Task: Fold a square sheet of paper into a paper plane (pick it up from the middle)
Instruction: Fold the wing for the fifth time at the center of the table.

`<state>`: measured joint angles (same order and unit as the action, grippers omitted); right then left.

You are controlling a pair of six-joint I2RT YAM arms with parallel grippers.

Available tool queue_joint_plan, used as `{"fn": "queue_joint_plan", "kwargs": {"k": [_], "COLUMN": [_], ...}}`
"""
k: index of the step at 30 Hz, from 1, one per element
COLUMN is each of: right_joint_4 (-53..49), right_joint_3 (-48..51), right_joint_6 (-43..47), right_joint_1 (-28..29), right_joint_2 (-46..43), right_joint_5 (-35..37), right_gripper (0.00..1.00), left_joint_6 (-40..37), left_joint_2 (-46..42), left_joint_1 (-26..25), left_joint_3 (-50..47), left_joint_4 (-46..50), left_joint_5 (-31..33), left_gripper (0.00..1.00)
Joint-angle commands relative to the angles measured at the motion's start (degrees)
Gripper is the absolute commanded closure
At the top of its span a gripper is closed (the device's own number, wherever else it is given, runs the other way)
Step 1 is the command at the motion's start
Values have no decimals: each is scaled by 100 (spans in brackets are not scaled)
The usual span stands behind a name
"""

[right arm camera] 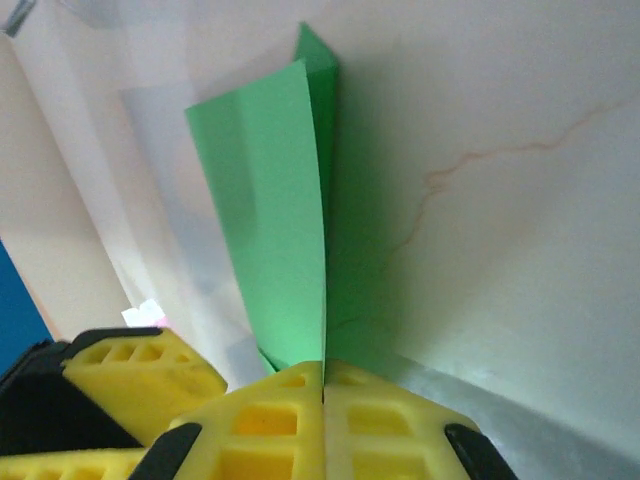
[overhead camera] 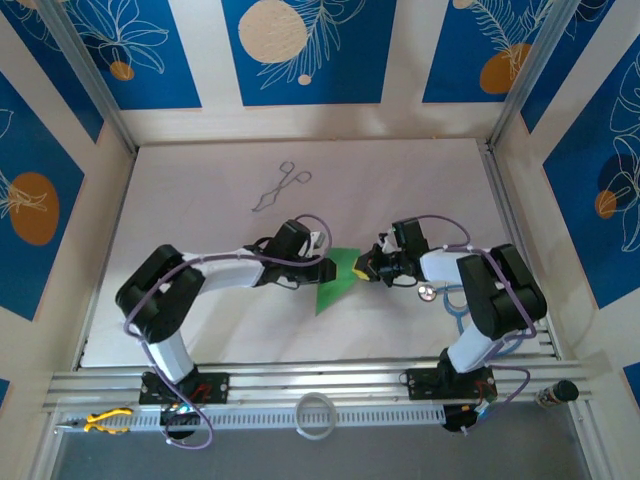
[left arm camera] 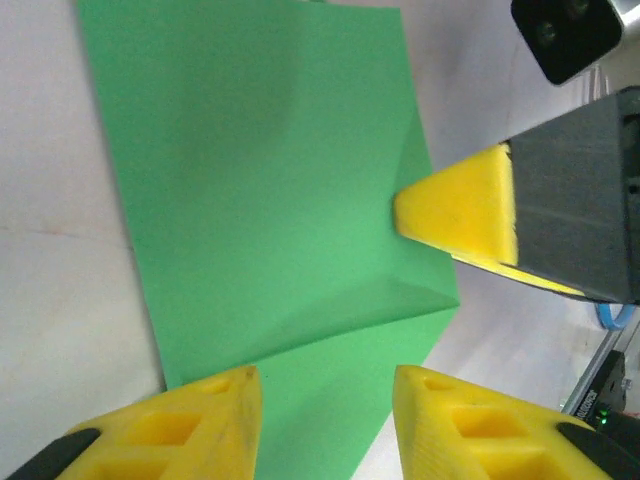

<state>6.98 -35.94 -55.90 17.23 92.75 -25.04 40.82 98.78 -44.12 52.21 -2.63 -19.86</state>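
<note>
Right hand [right arm camera: 322, 388] pinches the square sheet of paper [right arm camera: 280, 210]; left hand [left arm camera: 325, 400] gapes alongside.

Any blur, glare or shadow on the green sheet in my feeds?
Top external: even light, sharp, green sheet small. Left wrist: sheet crisp, soft shading along its creases, own fingers slightly soft. Right wrist: sheet brightly lit, casting a dark shadow on the table.
</note>
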Motion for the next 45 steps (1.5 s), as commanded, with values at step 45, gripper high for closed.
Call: {"fn": "queue_joint_plan", "kwargs": {"k": [45], "right_joint_4": [61], "right_joint_3": [317], "right_joint_6": [-1024], "right_joint_1": [57], "right_joint_2": [-653], "right_joint_5": [181], "right_gripper": [95], "left_joint_6": [-2298], "left_joint_2": [537], "left_joint_1": [-2083], "left_joint_3": [1284], "left_joint_4": [2334], "left_joint_5": [4075], "left_gripper": [73]}}
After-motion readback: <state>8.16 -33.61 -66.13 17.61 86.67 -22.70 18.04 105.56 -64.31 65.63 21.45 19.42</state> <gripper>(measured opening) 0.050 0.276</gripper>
